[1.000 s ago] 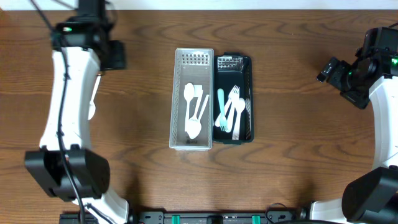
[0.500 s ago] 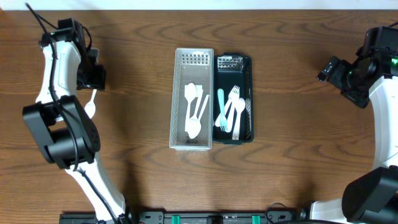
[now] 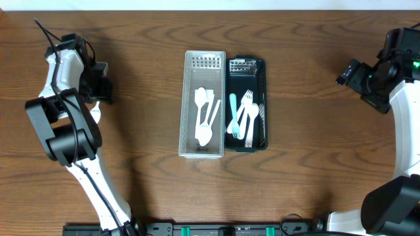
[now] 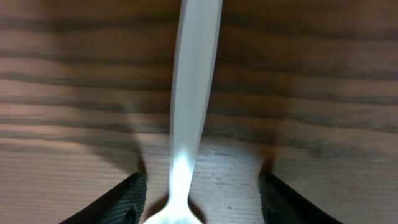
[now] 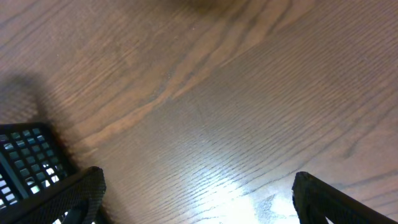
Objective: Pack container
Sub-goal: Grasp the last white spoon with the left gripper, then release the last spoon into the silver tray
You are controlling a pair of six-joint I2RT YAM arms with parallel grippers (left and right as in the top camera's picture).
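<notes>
A white plastic spoon (image 4: 193, 81) lies on the wooden table at the far left. My left gripper (image 4: 199, 190) is open, low over the spoon, with one finger on each side of its neck and not closed on it. In the overhead view the left gripper (image 3: 100, 88) sits above the spoon, which is mostly hidden under the arm. A clear perforated bin (image 3: 184, 105) holds white spoons (image 3: 204, 115). A dark green tray (image 3: 264, 78) beside it holds white forks and a teal fork (image 3: 232, 105). My right gripper (image 3: 346, 71) is open and empty over bare table.
The bin and tray stand side by side at the table's middle. A corner of the dark tray (image 5: 18, 155) shows at the lower left of the right wrist view. The right gripper (image 5: 205, 199) has only wood grain beneath it.
My left arm has swung toward the far left edge and its gripper has come down over the spoon. The right arm has not moved.
</notes>
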